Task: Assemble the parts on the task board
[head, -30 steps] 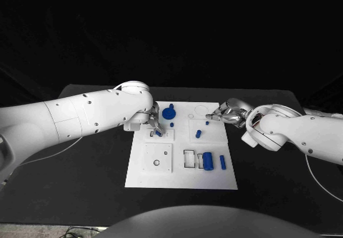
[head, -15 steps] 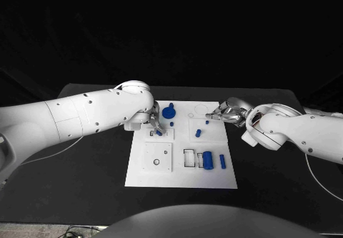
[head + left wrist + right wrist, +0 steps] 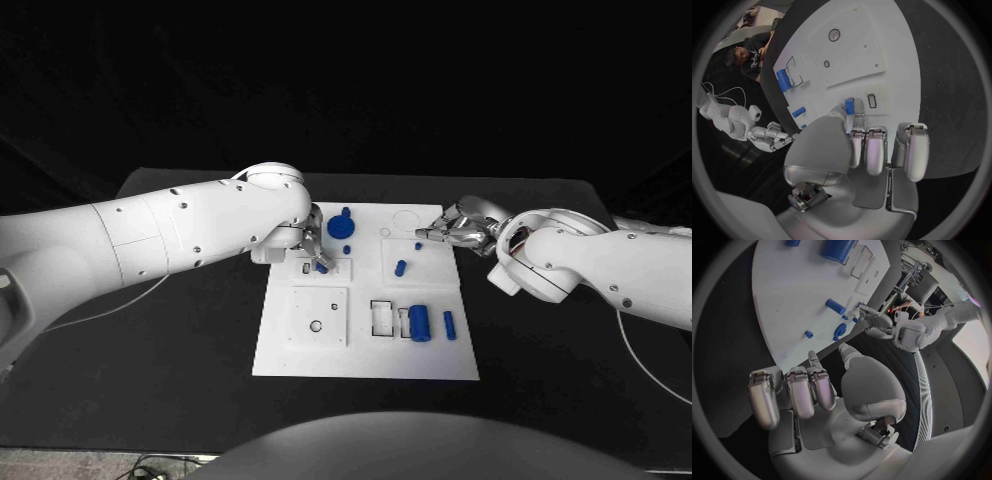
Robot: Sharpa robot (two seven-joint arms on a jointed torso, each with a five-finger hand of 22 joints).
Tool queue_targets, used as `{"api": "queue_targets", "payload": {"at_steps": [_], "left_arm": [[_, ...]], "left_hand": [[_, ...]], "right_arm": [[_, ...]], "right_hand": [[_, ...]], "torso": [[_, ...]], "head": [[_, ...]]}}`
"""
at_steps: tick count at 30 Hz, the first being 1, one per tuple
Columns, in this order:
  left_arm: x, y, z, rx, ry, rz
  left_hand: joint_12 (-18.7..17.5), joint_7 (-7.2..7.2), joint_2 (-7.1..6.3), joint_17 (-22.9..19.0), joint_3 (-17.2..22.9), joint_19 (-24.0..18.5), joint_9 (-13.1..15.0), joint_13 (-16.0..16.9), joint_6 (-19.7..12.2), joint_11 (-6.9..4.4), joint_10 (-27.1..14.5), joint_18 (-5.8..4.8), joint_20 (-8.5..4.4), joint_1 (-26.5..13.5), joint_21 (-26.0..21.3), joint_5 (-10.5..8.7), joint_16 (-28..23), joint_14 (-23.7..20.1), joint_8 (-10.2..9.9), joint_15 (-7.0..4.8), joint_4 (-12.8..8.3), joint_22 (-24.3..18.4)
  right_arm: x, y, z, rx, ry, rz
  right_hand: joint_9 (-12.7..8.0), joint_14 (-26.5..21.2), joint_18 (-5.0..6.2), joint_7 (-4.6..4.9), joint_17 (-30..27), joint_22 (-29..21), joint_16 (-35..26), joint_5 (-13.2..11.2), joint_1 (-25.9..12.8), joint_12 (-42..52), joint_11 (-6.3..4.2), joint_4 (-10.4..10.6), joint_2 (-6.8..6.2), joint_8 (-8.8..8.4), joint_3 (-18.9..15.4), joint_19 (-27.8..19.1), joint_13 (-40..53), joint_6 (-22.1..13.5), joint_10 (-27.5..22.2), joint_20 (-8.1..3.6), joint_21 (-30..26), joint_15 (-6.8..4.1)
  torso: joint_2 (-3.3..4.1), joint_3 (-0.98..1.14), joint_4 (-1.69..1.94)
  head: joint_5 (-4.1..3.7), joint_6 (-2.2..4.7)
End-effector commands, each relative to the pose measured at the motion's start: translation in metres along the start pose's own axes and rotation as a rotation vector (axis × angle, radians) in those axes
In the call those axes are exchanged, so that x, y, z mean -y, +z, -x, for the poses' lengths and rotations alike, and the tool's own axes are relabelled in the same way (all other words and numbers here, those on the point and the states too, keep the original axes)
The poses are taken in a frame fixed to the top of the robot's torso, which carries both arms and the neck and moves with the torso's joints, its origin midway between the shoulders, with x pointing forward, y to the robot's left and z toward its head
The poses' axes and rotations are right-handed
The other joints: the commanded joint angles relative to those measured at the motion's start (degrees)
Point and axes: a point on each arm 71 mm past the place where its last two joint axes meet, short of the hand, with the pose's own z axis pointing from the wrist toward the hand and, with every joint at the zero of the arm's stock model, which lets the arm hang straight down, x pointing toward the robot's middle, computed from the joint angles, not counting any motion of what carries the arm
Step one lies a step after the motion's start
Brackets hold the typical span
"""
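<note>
across the middle of the head view's frame the black desk (image 3: 173, 350) carries the white board (image 3: 368, 345), a tall plate running from the frame's centre down toward its lower middle. from the left edge comes the big white left arm, and its left hand (image 3: 312, 252) sits over the board's upper left corner, fingers pointed down at a small blue piece (image 3: 849, 106) standing beside a little slot. in the left wrist view the fingertips close around that piece, so i judge it pinched between thumb and finger, though the contact itself is partly hidden.

from the right edge comes the right arm, its right hand (image 3: 447, 232) hovering at the board's upper right edge. its fingers look curled fairly close together; whether something small is between them i cannot tell.

on the board, going down in size: a round blue knob (image 3: 340, 226) near the upper middle, a fat blue cylinder (image 3: 420, 323) lower right of centre with its long axis running up and down the frame, a slim blue bar (image 3: 450, 327) just right of it lying the same way, and a short blue peg (image 3: 400, 268) in the upper right panel.

the relation that matters: the slot lies just beside the left hand's piece, directly under that hand, and well apart from the right hand, so the left is clearly the nearer one for seating it.
</note>
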Motion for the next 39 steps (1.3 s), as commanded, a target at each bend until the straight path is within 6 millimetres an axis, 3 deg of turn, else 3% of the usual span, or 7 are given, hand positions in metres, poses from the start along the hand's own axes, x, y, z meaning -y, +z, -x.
{"api": "queue_targets", "payload": {"at_steps": [1, 10, 15, 18, 39], "left_arm": [[0.0011, -0.0004, -0.0012, -0.007, 0.008, 0.001], [-0.0006, -0.0003, -0.0011, -0.001, 0.010, 0.009], [-0.0007, 0.0000, -0.0009, 0.006, 0.010, 0.011], [-0.0004, 0.0001, -0.0010, 0.008, 0.009, 0.011], [0.0002, 0.0020, -0.0009, 0.016, 0.002, 0.011]], "left_hand": [[-0.2, -1.09, 0.35, 15.1, 0.5, 5.9, 0.0, 15.0, 1.3, -0.12, 6.3, -0.43, 0.38, -0.1, 0.1, -0.04, 0.1, 6.0, 0.3, 0.14, -0.1, 15.1], [-0.2, -1.09, 0.34, 15.1, 0.5, 5.9, 0.0, 15.0, 1.3, -0.13, 6.3, -0.43, 0.38, -0.1, 0.1, -0.07, 0.1, 6.0, 0.2, 0.15, -0.1, 15.1], [-0.2, -0.92, 0.62, 15.1, 0.2, 5.9, 0.0, 15.0, 1.5, 0.03, 6.3, -0.43, 0.35, -2.5, 0.1, -4.52, 0.1, 6.0, -0.2, 0.29, 0.0, 15.1], [-0.2, -0.91, 0.69, 15.1, 0.1, 5.9, 0.0, 15.0, 1.6, 0.03, 6.3, -0.43, 0.34, -3.1, 0.1, -5.37, 0.1, 6.0, -0.3, 0.32, 0.0, 15.1], [-0.2, -1.13, 1.17, 15.1, 1.1, 5.9, 0.1, 15.0, 1.6, -0.16, 6.3, -0.43, 0.36, -1.9, 0.1, -5.70, 0.1, 6.0, -0.6, 0.33, -0.3, 15.1]], "right_arm": [[-0.0006, -0.0001, -0.0014, -0.013, -0.012, 0.005], [-0.0010, 0.0002, -0.0016, -0.013, -0.012, 0.006], [-0.0011, 0.0003, -0.0017, -0.013, -0.012, 0.006], [-0.0012, 0.0003, -0.0017, -0.013, -0.012, 0.006], [-0.0011, 0.0004, -0.0017, -0.012, -0.012, 0.006]], "right_hand": [[0.1, 6.0, -0.39, 0.26, 15.1, 15.1, 0.2, 0.2, 0.3, 0.2, 0.42, -0.1, 0.22, 0.20, -0.3, 6.0, 15.1, 0.0, 5.9, 0.46, 0.3, 0.45], [0.1, 6.0, -0.39, 0.26, 15.1, 15.1, 0.2, 0.2, 0.3, 0.2, 0.42, -0.1, 0.22, 0.20, -0.3, 6.0, 15.1, 0.0, 5.9, 0.46, 0.3, 0.45], [0.1, 6.0, -0.39, 0.26, 15.1, 15.1, 0.2, 0.2, 0.3, 0.2, 0.42, -0.1, 0.22, 0.20, -0.3, 6.0, 15.1, 0.0, 5.9, 0.46, 0.3, 0.45], [0.1, 6.0, -0.39, 0.26, 15.1, 15.1, 0.2, 0.2, 0.3, 0.2, 0.42, -0.1, 0.22, 0.20, -0.3, 6.0, 15.1, 0.0, 5.9, 0.46, 0.3, 0.45], [0.1, 6.0, -0.39, 0.26, 15.1, 15.1, 0.2, 0.2, 0.3, 0.2, 0.42, -0.1, 0.22, 0.20, -0.3, 6.0, 15.1, 0.0, 5.9, 0.46, 0.3, 0.45]], "torso": [[-0.02, -0.01, -0.01], [-0.03, -0.01, -0.06], [-0.01, -0.03, -0.03], [0.00, -0.02, -0.01], [-0.03, 0.00, 0.01]], "head": [[0.05, -0.02], [0.04, -0.02], [-0.01, 0.07], [-0.04, 0.09], [-0.16, 0.00]]}}
